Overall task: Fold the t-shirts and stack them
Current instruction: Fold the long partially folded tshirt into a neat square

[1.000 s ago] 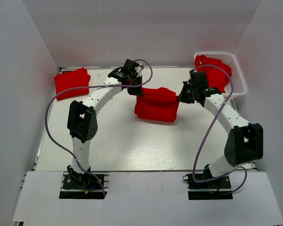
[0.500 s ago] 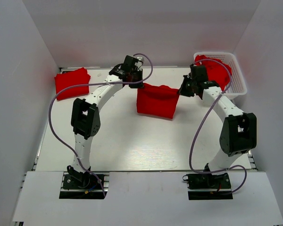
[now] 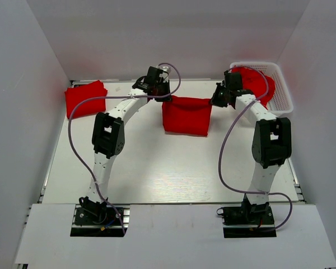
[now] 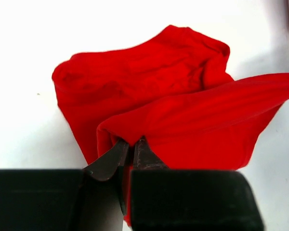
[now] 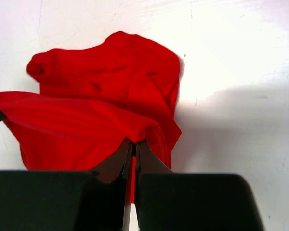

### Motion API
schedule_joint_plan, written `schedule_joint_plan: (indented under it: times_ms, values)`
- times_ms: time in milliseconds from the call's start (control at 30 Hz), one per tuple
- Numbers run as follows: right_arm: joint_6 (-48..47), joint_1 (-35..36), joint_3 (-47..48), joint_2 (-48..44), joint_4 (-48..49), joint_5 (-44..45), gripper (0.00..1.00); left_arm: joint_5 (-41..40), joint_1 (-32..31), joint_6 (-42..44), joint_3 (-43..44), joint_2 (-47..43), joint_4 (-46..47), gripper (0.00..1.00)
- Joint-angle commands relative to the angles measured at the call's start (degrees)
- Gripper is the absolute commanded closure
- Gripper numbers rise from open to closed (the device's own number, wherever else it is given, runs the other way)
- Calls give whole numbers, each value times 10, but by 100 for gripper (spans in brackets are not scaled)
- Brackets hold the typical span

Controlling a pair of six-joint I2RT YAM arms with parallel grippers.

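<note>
A red t-shirt [image 3: 186, 115] hangs stretched between my two grippers above the middle back of the table. My left gripper [image 3: 163, 99] is shut on its left top corner, seen in the left wrist view [image 4: 131, 142] pinching the red cloth [image 4: 197, 125]. My right gripper [image 3: 214, 101] is shut on its right top corner, seen in the right wrist view [image 5: 134, 142] pinching the cloth [image 5: 82, 130]. The shirt's lower part lies bunched on the table. A folded red t-shirt [image 3: 85, 97] lies at the back left. More red t-shirts [image 3: 256, 81] fill the basket.
A white lattice basket [image 3: 282, 92] stands at the back right corner, close behind my right arm. White walls enclose the table on the left, back and right. Purple cables loop beside both arms.
Both grippers have moved toward the back and lowered the shirt's top edge. The shirt has gone from a slightly slack to a taut, straight top edge between them.
</note>
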Motion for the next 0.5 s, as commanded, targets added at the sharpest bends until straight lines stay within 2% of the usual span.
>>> schedule_joint_plan:
  times_ms: [0, 67, 100, 133, 167, 200, 233, 267, 300, 333, 400, 467]
  values:
    - [12, -12, 48, 46, 36, -20, 100, 7, 13, 9, 43, 8, 31, 100]
    - [20, -13, 60, 59, 48, -27, 99, 0, 13, 4, 59, 25, 31, 100]
    - [34, -12, 61, 73, 50, -26, 99, 0, 13, -1, 65, 30, 36, 96]
    - [37, -15, 66, 77, 52, -25, 95, 0, 13, -1, 65, 30, 44, 80]
    - [42, -16, 67, 81, 67, -26, 91, 0, 18, -7, 71, 38, 50, 70]
    - [63, -16, 68, 93, 78, -25, 87, 0, 18, -7, 71, 43, 58, 56]
    - [67, -19, 68, 96, 109, -31, 86, 0, 18, -18, 71, 44, 85, 41]
    - [71, -20, 68, 101, 128, -44, 76, 0, 18, -28, 76, 53, 94, 13]
    - [91, -24, 70, 120, 148, -51, 61, 0, 25, -46, 81, 61, 108, 0]
    - [99, -23, 84, 128, 224, -63, 38, 0, 34, -59, 112, 82, 120, 0]
    - [131, -30, 125, 167, 248, -81, 10, 6, 52, -88, 155, 106, 127, 0]
    - [138, -30, 176, 185, 251, -115, 10, 17, 60, -95, 182, 113, 140, 0]
